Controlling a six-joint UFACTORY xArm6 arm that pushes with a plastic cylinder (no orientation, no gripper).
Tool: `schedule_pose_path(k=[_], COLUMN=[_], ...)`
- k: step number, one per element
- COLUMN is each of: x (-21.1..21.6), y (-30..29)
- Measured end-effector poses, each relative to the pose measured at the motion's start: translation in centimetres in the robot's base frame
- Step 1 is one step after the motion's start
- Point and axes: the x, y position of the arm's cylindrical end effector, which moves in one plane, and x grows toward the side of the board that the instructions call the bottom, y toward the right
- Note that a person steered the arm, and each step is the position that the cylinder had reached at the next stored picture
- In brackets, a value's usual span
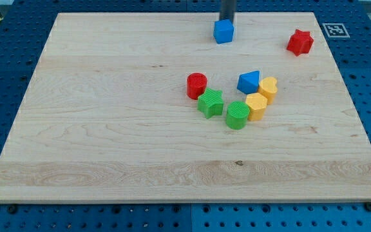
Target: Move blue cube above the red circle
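The blue cube (223, 31) sits near the view's top, right of centre. The red circle (196, 85) stands on the wooden board (95, 116) near the middle, below and a little left of the cube. My tip (227, 20) comes down from the top edge and ends right at the cube's upper side, touching or nearly touching it.
A green star (210, 102) touches the red circle's lower right. A green cylinder (237, 115), a yellow hexagon (256, 106), a yellow heart (268, 89) and a blue triangular block (249, 81) cluster to the right. A red star (299, 42) lies at the top right.
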Motion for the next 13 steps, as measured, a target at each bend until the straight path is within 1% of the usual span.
schedule_pose_path(k=[1, 2, 3, 4, 6, 7, 8, 9, 10, 11, 13], x=[2.5, 4.6, 5.6, 5.8, 9.3, 10.1, 9.8, 7.7, 7.3, 7.8, 11.8], y=[0.1, -3.3, -4.6, -4.2, -6.1, -6.1, -6.2, -6.5, -8.4, -10.2, -10.3])
